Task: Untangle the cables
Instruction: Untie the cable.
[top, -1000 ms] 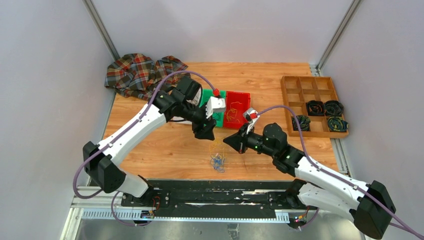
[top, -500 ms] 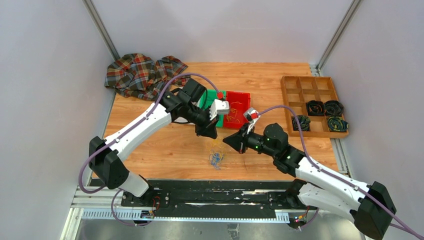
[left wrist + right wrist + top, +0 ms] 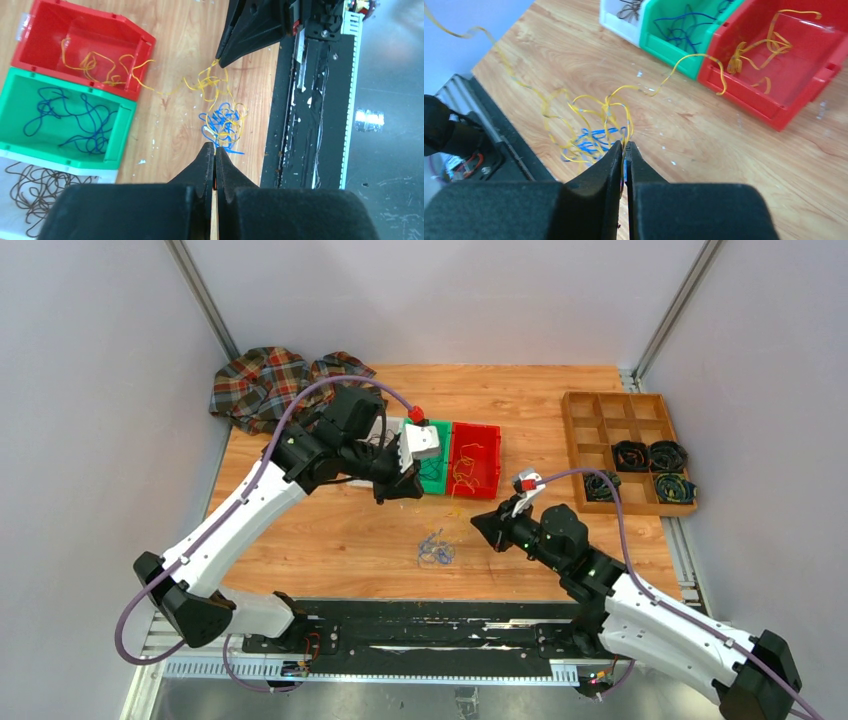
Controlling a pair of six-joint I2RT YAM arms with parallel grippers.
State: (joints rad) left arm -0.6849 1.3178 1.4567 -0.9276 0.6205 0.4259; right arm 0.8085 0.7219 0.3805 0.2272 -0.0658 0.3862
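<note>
Blue-yellow cables, seemingly at right hand

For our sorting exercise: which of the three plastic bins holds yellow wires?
The red bin, at the row's end. The green bin beside it holds blue wires; the white bin, brown wires.

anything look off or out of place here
One yellow wire end hangs in the air by the red bin. It trails from the yellow and blue tangle, so it looks loose, not snagged.
</note>
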